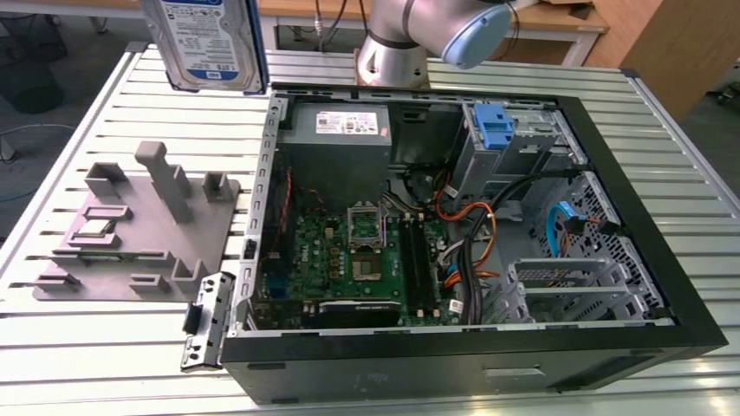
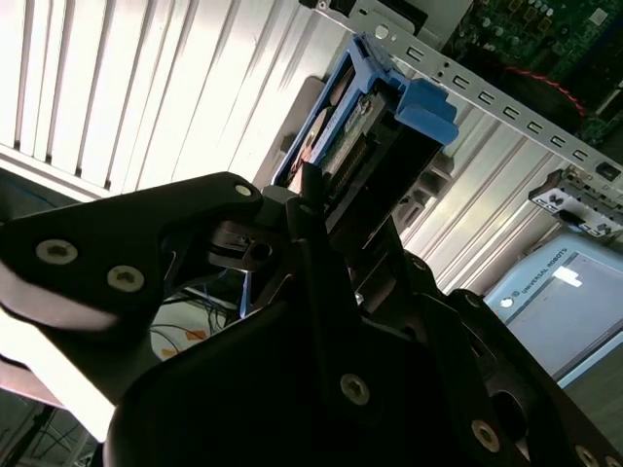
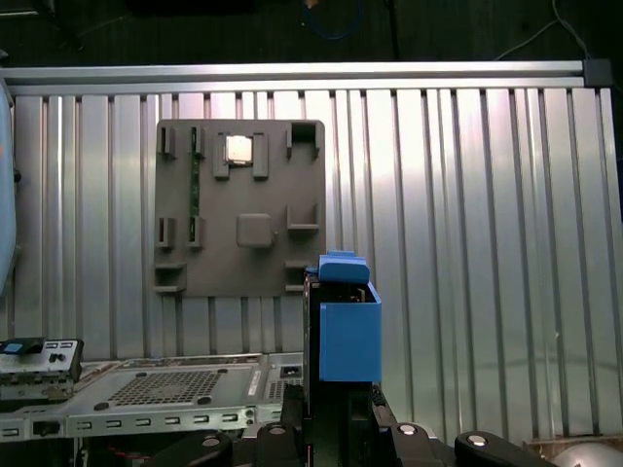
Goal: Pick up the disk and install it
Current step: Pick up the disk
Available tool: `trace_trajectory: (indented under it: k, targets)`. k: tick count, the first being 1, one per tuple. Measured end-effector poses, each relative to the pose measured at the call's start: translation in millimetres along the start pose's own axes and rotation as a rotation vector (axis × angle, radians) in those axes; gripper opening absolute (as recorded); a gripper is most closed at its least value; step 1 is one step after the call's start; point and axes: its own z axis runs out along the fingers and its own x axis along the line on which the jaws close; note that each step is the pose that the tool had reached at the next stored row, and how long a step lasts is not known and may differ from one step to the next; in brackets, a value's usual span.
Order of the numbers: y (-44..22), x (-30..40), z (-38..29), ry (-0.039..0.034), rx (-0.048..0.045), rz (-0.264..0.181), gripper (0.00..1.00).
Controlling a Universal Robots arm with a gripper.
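The disk (image 1: 204, 42), a silver hard drive with a white-and-blue label and blue side rails, hangs upright in the air at the exterior view's upper left, above the table and just outside the open computer case (image 1: 463, 351). In the second wrist view my gripper (image 2: 316, 199) is shut on the disk (image 2: 355, 131), its black fingers (image 2: 302, 209) clamped on the drive's end. The first wrist view shows the disk (image 3: 348, 326) edge-on, its blue rail rising from between my gripper (image 3: 336, 413).
Inside the case are a grey power supply (image 1: 341, 126), the motherboard (image 1: 359, 260) and a drive bay with a blue latch (image 1: 494, 126). A grey fixture plate (image 1: 139, 230) with pegs and a chip lies on the slatted metal table (image 1: 69, 139). The arm's base (image 1: 393, 52) stands behind the case.
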Motion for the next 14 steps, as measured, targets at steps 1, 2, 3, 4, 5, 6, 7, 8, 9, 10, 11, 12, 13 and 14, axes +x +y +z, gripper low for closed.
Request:
trace_trajectory:
  k: [1, 2, 3, 4, 5, 6, 7, 8, 9, 10, 11, 12, 13, 14]
  targets:
    - [-1.7, -0.1, 0.0, 0.0, 0.0, 0.0, 0.35]
    - [-3.4, -0.2, -0.1, 0.0, 0.0, 0.0, 0.35]
    - [-5.2, -0.3, -0.2, 0.0, 0.0, 0.0, 0.35]
    - [-6.8, -0.4, -0.3, 0.0, 0.0, 0.0, 0.35]
    - [-8.5, -0.5, -0.3, 0.0, 0.0, 0.0, 0.35]
    - [-10.0, -0.6, -0.4, 0.0, 0.0, 0.0, 0.35]
    - [-11.6, -0.7, -0.5, -0.0001, 0.0, 0.0, 0.35]
    - [-13.2, -0.7, -0.5, 0.0, 0.0, 0.0, 0.35]
    - [-14.7, -0.8, -0.6, -0.0001, 0.0, 0.0, 0.35]
    - [-16.3, -0.9, -0.7, 0.0, 0.0, 0.0, 0.35]
    - [-17.8, -1.0, -0.7, 0.0, 0.0, 0.0, 0.35]
    - [-19.3, -1.1, -0.8, -0.0001, 0.0, 0.0, 0.35]
    - [-20.7, -1.2, -0.9, 0.0, 0.0, 0.0, 0.35]
    - [-22.1, -1.2, -0.9, 0.0, 0.0, 0.0, 0.35]
